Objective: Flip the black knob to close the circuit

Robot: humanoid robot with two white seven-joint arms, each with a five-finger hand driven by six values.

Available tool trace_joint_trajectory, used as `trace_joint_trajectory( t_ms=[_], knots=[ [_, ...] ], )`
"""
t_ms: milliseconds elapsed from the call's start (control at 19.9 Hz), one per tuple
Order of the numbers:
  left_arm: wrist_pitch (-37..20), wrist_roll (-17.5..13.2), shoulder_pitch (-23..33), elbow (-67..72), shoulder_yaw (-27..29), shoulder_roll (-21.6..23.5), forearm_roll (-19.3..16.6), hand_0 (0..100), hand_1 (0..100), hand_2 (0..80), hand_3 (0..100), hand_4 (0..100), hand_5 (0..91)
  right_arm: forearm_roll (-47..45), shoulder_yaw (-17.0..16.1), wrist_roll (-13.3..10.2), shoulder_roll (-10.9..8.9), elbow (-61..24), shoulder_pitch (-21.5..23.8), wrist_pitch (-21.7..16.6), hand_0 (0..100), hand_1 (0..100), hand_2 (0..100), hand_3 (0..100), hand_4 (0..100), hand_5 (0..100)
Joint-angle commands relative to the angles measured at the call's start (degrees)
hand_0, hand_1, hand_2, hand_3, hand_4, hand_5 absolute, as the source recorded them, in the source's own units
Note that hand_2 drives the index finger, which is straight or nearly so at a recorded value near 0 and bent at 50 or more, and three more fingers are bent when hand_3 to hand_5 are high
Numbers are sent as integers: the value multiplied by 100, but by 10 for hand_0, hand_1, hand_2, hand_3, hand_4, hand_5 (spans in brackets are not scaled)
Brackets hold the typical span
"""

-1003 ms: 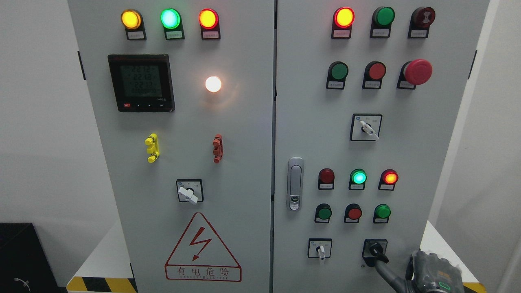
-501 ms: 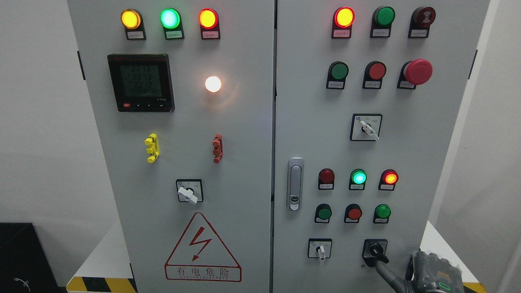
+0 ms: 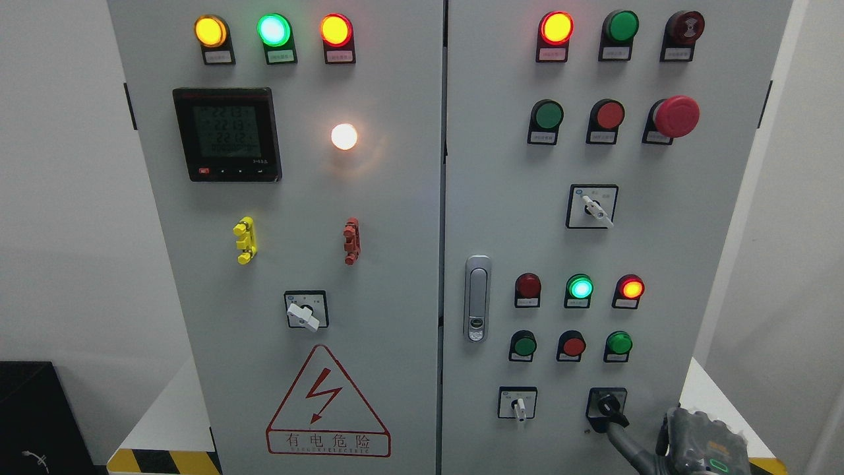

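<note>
Contact is made at the black knob point(image 3: 608, 409), low on the cabinet's right door point(image 3: 501, 218), by one finger point(image 3: 623, 441) extended from the right hand point(image 3: 699, 445), apparently to push its lever round; nothing is gripped, the remaining fingers being indistinct.

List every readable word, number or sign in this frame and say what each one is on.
"有电危险": under the red lightning-bolt triangle of the warning sign on the left door.
Small Latin line beneath it: blurred, unreadable.
Digital meter: three rows of digits, each seemingly starting "22"; the rest is unclear.
Label plates under the lamps and buttons, and the marks around the selector switches, including the black knob: too small to read.
</note>
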Motion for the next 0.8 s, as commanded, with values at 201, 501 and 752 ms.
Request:
trace_joint_trajectory(
  t_ms=[201,501,752],
  knots=[
    [1,-9,0,123,-114,0,-123,0,0,0,0,0,0,3,216,-79,2,-23,5,-29,0,0,724,936,764,712],
    [1,-1,0,132,-114,0,-123,0,0,0,0,0,0,12,243,-79,-7,-23,23,-29,0,0,724,937,766,713],
    [1,-1,0,132,-114,0,-123,0,0,0,0,0,0,12,269,-87,-24,-23,58,-29,0,0,725,938,767,713]
  ],
)
